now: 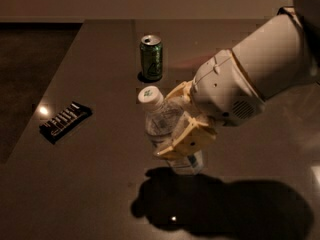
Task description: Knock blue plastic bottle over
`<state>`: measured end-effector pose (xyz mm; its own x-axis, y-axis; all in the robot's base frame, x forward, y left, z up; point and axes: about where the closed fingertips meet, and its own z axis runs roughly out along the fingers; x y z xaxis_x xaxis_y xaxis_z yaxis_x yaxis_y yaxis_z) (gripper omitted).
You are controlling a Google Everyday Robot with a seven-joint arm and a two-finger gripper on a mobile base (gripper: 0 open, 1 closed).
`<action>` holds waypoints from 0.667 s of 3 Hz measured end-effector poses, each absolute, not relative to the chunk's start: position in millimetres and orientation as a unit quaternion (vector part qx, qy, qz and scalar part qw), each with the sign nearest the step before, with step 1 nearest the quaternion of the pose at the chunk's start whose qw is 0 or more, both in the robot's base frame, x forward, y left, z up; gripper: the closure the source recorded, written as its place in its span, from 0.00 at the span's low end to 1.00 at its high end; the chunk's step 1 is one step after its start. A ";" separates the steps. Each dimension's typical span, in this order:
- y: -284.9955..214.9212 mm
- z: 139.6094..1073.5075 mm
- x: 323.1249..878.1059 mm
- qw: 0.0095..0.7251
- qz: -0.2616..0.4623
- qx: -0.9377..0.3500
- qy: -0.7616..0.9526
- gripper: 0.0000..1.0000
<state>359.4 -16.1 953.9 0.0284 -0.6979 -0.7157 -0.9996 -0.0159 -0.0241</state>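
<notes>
The blue plastic bottle (pixel 161 115) is a clear bottle with a white cap and pale label. It sits between the two cream fingers of my gripper (pixel 167 126) near the middle of the view. One finger (pixel 187 139) crosses its front and the other (pixel 177 91) lies behind it. The gripper is shut on the bottle. The bottle leans with its cap to the upper left, and its base appears raised off the table, with a dark shadow (pixel 215 204) beneath. The white arm reaches in from the upper right.
A green drink can (pixel 151 57) stands upright on the dark table (pixel 90 194), just beyond the bottle. A dark flat packet (pixel 65 120) lies near the table's left edge. The floor drops away past the left edge.
</notes>
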 end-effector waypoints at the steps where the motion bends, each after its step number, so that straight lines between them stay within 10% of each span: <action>1: -16.9 947.5 385.6 0.231 0.217 -0.698 0.642 1.00; 2: -39.6 928.4 407.8 0.178 0.155 -0.725 0.647 1.00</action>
<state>407.8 -39.6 928.4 0.1146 -0.8832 -0.4549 -0.9934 -0.0998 -0.0566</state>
